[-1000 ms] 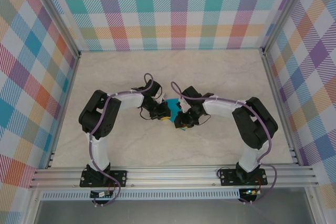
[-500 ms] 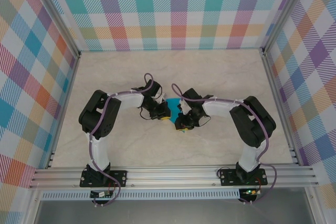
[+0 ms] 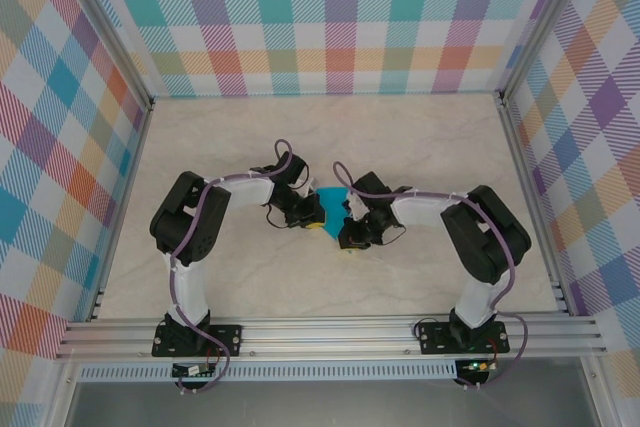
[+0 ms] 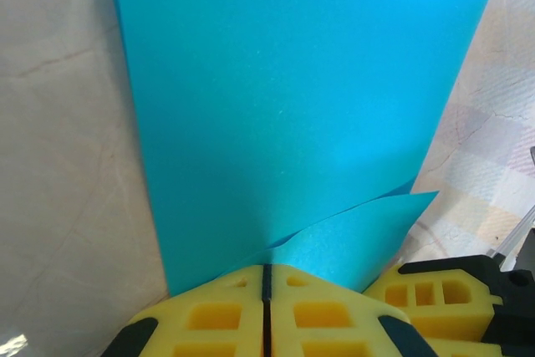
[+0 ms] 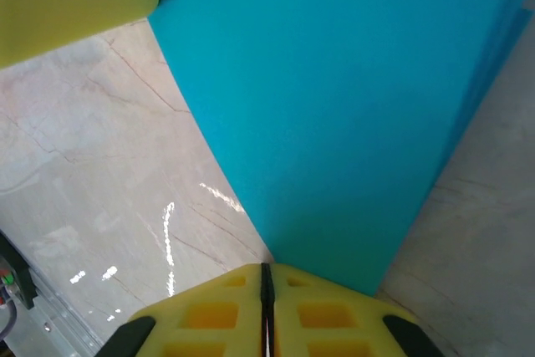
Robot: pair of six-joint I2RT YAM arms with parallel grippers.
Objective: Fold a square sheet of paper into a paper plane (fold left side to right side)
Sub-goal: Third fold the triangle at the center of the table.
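Jaws of the right gripper (image 5: 266,288) have just closed on the square sheet of paper (image 5: 334,114); the left gripper (image 4: 265,283), across the sheet, stays clamped, so the fold can likely proceed.

Plaid walls (image 3: 340,17), marble tabletop (image 3: 330,132)

A pale, marble-patterned tabletop (image 3: 400,137) forms the floor of the cell, glossy enough to throw light glints in the right wrist view. Pastel plaid panels stand round it: a back wall (image 3: 330,17), a left wall (image 3: 50,147) and a right wall (image 3: 600,147), joined at the corners by aluminium posts (image 3: 100,32). A ribbed aluminium rail (image 3: 330,332) runs along the near edge.
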